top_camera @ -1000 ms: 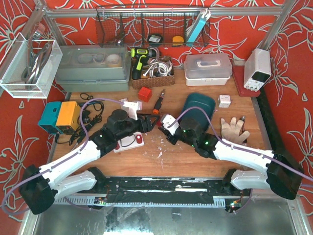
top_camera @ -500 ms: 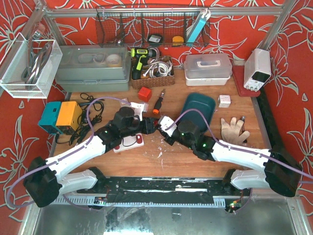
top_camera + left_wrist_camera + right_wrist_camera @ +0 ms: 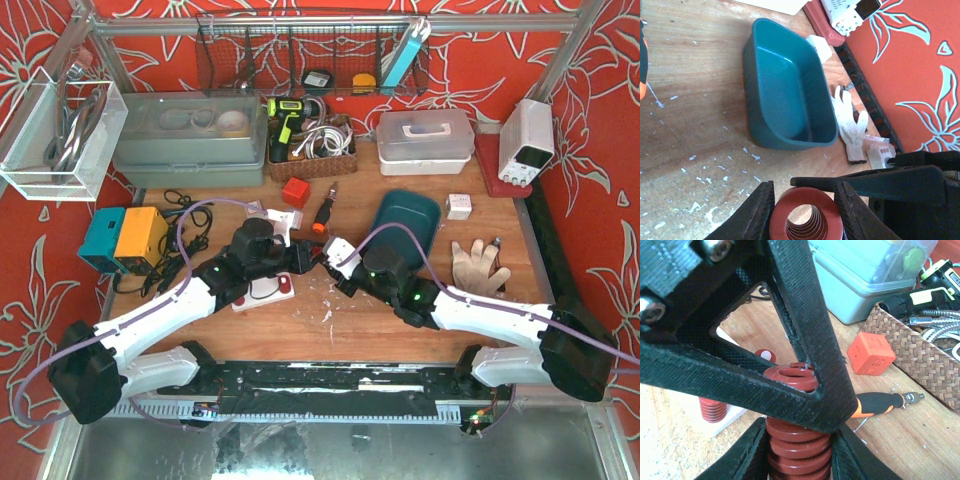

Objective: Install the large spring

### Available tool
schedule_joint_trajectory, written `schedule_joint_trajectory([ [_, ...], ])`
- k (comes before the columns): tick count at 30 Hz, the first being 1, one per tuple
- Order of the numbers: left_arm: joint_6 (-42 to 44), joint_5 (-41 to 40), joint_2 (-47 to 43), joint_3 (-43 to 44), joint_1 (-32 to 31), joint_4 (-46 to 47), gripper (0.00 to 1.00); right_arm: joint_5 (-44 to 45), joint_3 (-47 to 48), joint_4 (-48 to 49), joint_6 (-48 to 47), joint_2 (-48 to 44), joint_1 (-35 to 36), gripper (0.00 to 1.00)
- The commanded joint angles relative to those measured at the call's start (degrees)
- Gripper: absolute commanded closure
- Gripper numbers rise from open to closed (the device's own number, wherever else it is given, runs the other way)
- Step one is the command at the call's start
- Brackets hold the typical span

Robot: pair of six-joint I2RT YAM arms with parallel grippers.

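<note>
Right now the left gripper and the right gripper are meeting over the middle of the wooden table. Both sets of jaws are pressing closed on the same large spring, which is being held between them. Just beyond it a smaller red spring is standing upright on a white base plate, an orange cube and a screwdriver are lying near the wicker basket, and a teal tub is sitting beside a white glove.
</note>
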Motion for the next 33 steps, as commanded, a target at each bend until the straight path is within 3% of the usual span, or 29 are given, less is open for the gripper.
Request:
schedule_joint_trajectory([
  [1, -0.3, 2.7, -0.9, -0.6, 0.6, 1.8, 0.95, 2.6, 0.5, 1.6, 0.5, 1.0, 0.4, 0.83],
  [4, 0.4, 2.1, -1.1, -0.6, 1.0, 1.4, 0.98, 3.7, 1.4, -0.1, 0.8, 1.7, 0.5, 0.69],
  [7, 1.1, 0.1, -2.0, -1.1, 1.5, 0.7, 1.00, 5.8, 1.3, 0.0, 1.4, 1.2, 0.4, 0.49],
  [11, 1.4, -3.4, -3.8, -2.5, 2.4, 0.1, 1.00, 9.9, 1.2, -0.5, 2.9, 0.0, 0.4, 0.32],
  [18, 5.2, -16.6, -10.1, -4.6, 3.4, -4.1, 1.00, 18.6, -1.5, 2.9, 5.5, -3.4, 0.4, 0.02],
  [25, 6.3, -36.5, -18.2, -5.5, 3.8, -12.0, 1.00, 25.6, -3.8, 5.2, 6.1, -5.9, -0.1, 0.01],
  [33, 3.8, -46.9, -18.4, -3.8, 4.7, -20.6, 1.00, 26.6, -2.4, 3.3, 6.6, -4.4, -0.2, 0.01],
])
